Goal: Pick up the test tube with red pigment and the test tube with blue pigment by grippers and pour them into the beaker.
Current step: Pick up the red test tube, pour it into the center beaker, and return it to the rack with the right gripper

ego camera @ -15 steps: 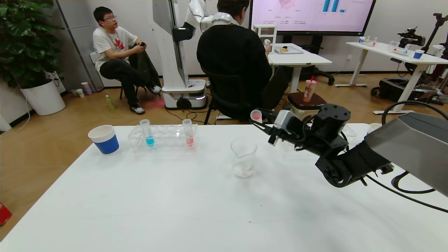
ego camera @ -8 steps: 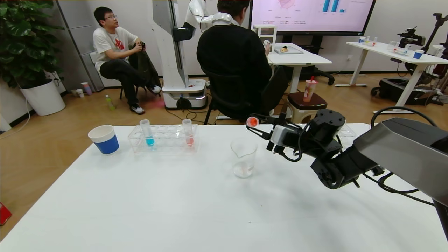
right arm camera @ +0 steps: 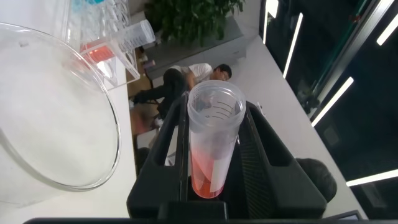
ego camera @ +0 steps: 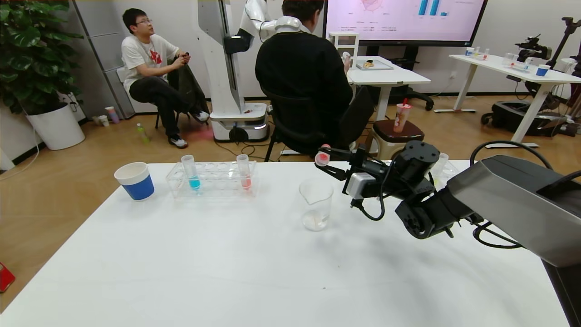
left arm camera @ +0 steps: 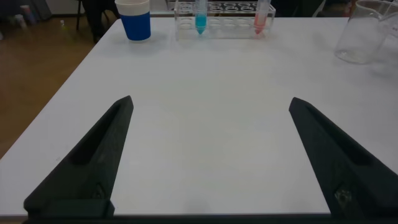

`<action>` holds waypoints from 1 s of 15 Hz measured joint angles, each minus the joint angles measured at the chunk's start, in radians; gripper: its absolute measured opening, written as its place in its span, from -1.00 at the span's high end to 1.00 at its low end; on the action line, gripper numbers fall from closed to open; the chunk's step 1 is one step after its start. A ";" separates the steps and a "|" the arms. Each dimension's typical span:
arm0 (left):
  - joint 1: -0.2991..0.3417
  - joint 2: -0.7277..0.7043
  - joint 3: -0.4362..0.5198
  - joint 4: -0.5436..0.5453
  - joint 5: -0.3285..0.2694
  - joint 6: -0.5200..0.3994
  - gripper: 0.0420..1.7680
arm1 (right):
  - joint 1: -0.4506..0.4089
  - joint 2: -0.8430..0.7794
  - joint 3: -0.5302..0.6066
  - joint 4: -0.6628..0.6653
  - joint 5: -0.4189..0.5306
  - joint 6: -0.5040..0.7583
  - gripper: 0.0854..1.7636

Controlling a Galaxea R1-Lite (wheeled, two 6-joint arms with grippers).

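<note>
My right gripper [ego camera: 327, 164] is clamped on the red tube [right arm camera: 210, 140], a clear plastic cylinder with faint moulded graduation lines, tipped toward lying flat with orange-red liquid pooled inside. It hangs just above and beyond the beaker [ego camera: 316, 203], smooth clear glass with a pouring lip, standing on the white table [ego camera: 227, 263]. The blue tube [ego camera: 190, 172] stands upright in the clear rack [ego camera: 213, 180]. My left gripper [left arm camera: 208, 155] hangs spread wide above the table, holding nothing.

Probably a robotics lab office: presentation screen [ego camera: 404, 18], white desks [ego camera: 508, 68], another robot [ego camera: 227, 68].
</note>
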 joint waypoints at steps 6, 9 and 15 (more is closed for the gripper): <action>0.000 0.000 0.000 0.000 0.000 0.000 -0.98 | -0.002 0.004 -0.002 -0.003 0.032 -0.124 0.49; 0.000 0.000 0.000 0.000 0.000 -0.001 -0.98 | -0.004 0.000 -0.008 -0.004 0.044 -0.155 0.49; 0.000 0.000 0.000 0.000 0.000 0.000 -0.98 | -0.007 -0.001 -0.011 -0.004 0.055 -0.248 0.49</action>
